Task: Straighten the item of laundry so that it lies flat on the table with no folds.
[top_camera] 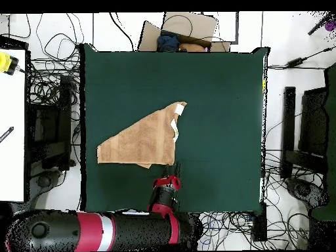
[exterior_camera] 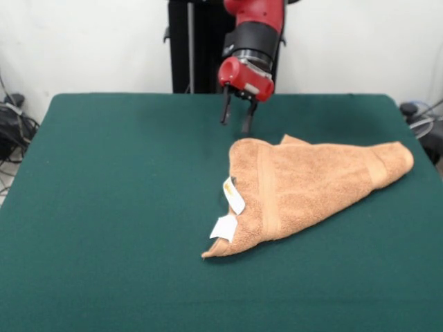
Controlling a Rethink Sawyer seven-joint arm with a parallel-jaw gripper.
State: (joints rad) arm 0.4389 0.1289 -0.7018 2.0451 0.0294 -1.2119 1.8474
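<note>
The orange-tan terry towel (exterior_camera: 304, 187) lies folded into a rough triangle on the dark green table (exterior_camera: 111, 221), right of centre in the front view. Two small white tags (exterior_camera: 230, 207) stick out at its left edge, and a woven band runs near that edge. In the overhead view the towel (top_camera: 141, 141) lies left of centre on the table (top_camera: 216, 98). My gripper (exterior_camera: 236, 119) hangs open and empty just above the table, a little behind the towel's far left corner, not touching it. It also shows in the overhead view (top_camera: 168, 182).
Cables and boxes (top_camera: 49, 125) crowd the floor along the table's sides. A cardboard box with cloth (top_camera: 180, 36) sits beyond the table's far edge in the overhead view. My arm (top_camera: 98, 231) lies along the bottom edge there.
</note>
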